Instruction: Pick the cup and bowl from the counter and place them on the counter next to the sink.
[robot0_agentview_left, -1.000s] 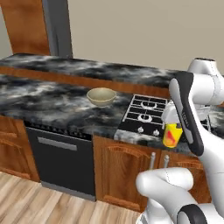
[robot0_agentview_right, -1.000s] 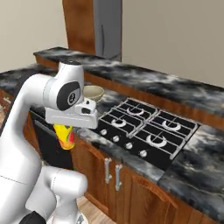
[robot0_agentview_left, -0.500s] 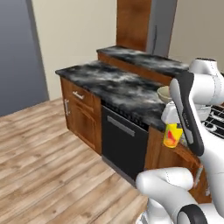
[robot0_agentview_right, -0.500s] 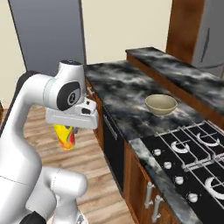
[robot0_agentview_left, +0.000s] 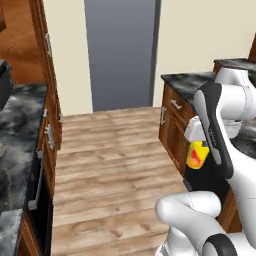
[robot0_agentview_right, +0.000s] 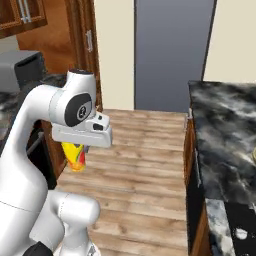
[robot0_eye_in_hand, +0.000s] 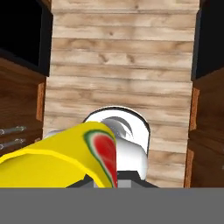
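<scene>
Wooden floor (robot0_agentview_left: 110, 165) fills mid-frame between black counters (robot0_agentview_right: 225, 135). Gripper (robot0_agentview_left: 196, 150) is clamped on the yellow cup (robot0_agentview_left: 196, 155), right of centre: cup lifted, not yet set down; the bowl likely remains to fetch.

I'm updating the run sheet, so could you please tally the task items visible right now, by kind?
Cups: 1, the yellow cup held in the gripper above the wooden floor.
Bowls: 0 clearly in view.
Total: 1
</scene>
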